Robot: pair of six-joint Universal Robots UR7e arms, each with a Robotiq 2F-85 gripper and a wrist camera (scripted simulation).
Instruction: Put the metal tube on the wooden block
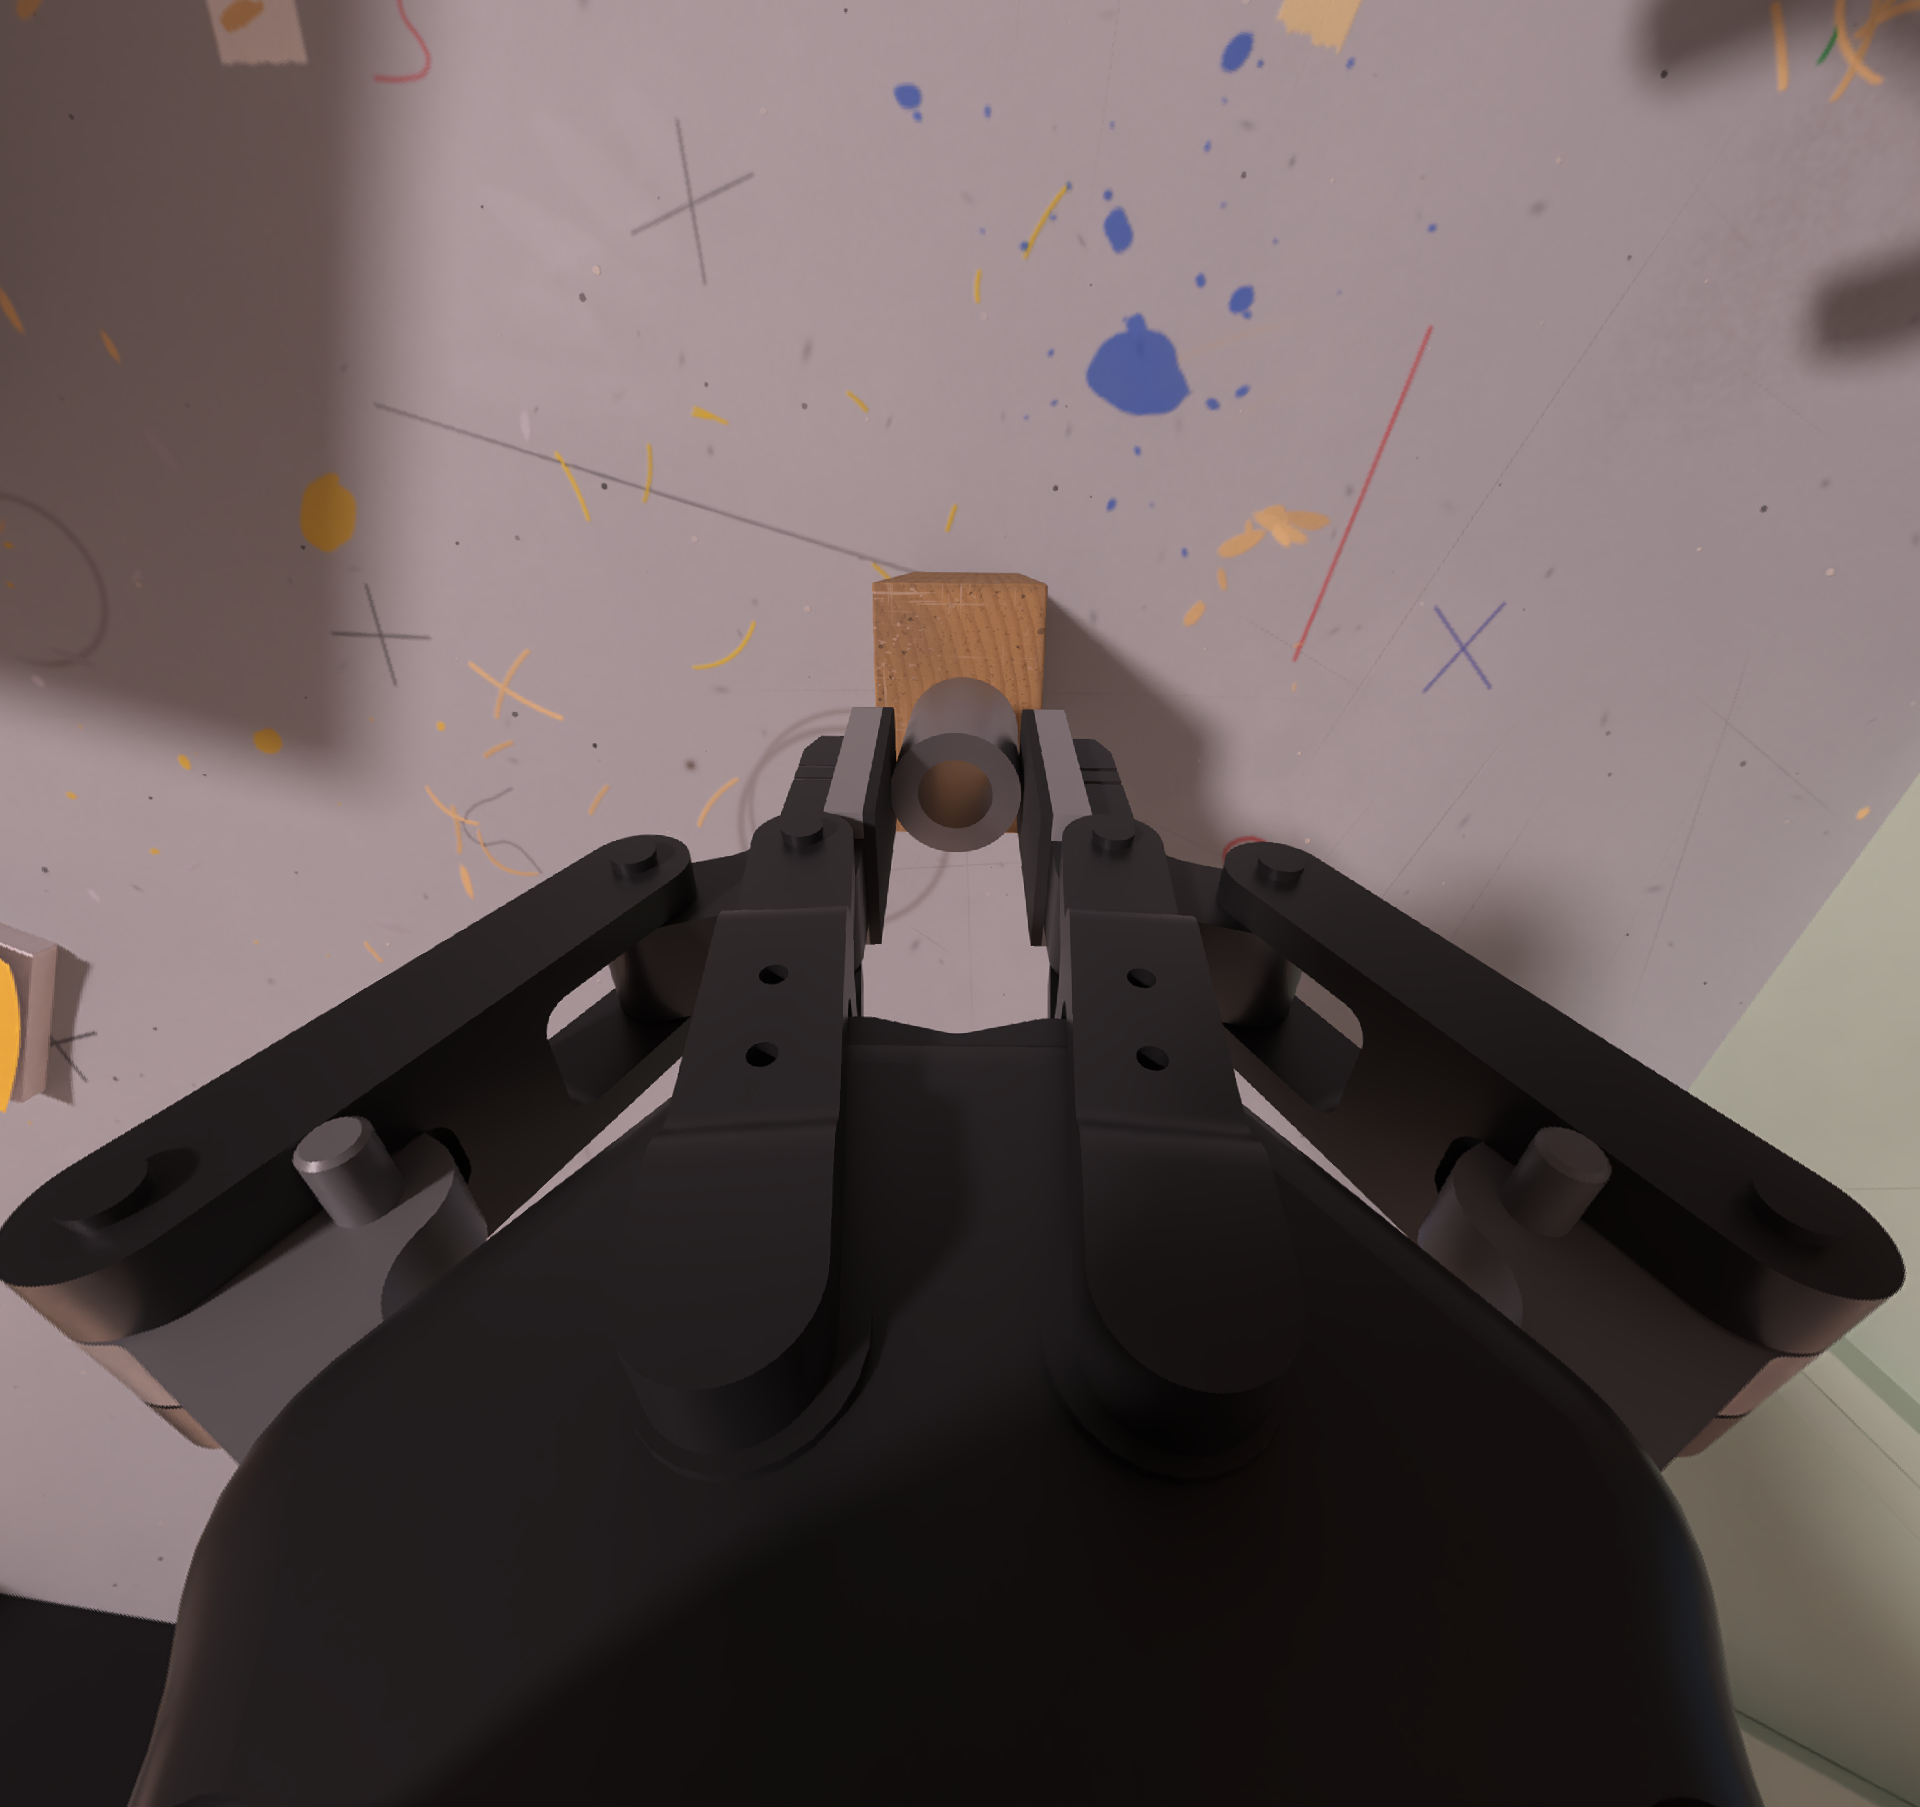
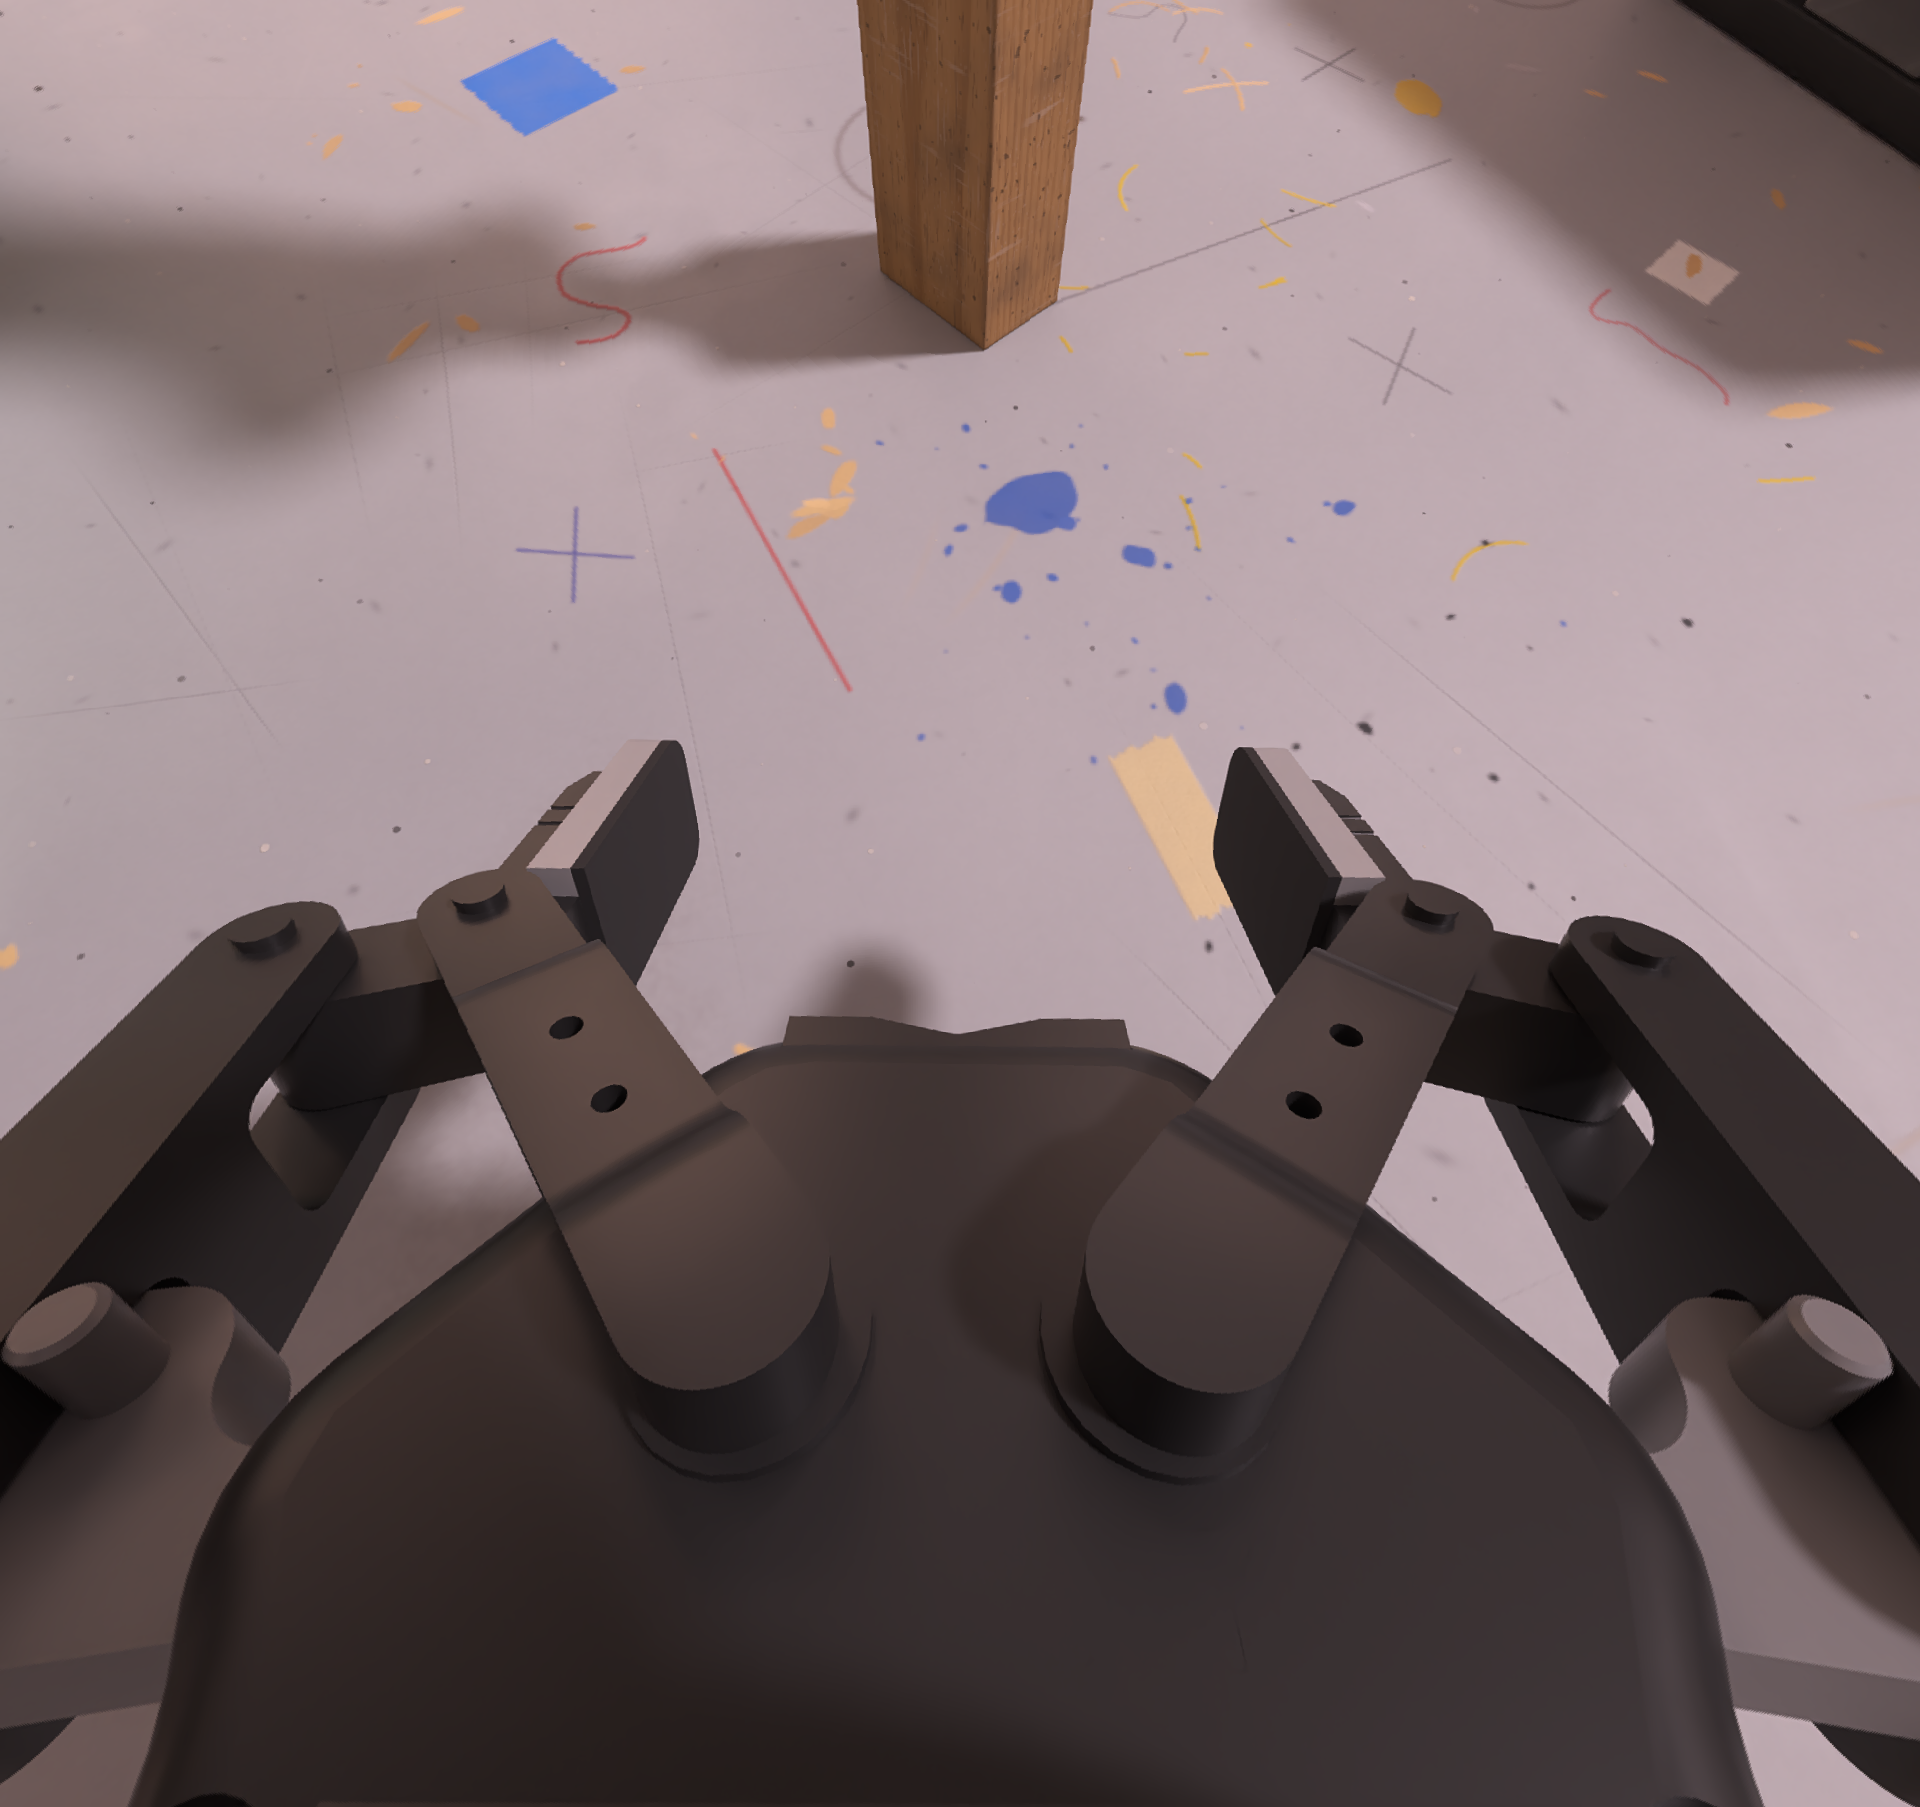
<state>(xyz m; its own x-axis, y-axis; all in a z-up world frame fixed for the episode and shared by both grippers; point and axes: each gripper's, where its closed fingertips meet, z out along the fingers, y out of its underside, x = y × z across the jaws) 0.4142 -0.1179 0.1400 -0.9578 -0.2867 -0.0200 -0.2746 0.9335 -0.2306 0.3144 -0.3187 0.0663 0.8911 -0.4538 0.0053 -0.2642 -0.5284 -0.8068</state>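
The left gripper (image 1: 956,781) is clamped on the metal tube (image 1: 954,783), held above the upright wooden block (image 1: 958,637). The tabletop (image 1: 1351,822) edge runs near right; open room surrounds the block. The right gripper (image 2: 954,822) is spread wide, holding nothing. The block's top is cut off in the right wrist view

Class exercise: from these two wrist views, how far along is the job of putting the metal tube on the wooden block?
Done: the left end effector has closed on the metal tube and carries it over the top of the upright wooden block. In hand: lining it up; whether they touch cannot be told. Left: set it down and release. The right end effector is open, empty and apart from the block.
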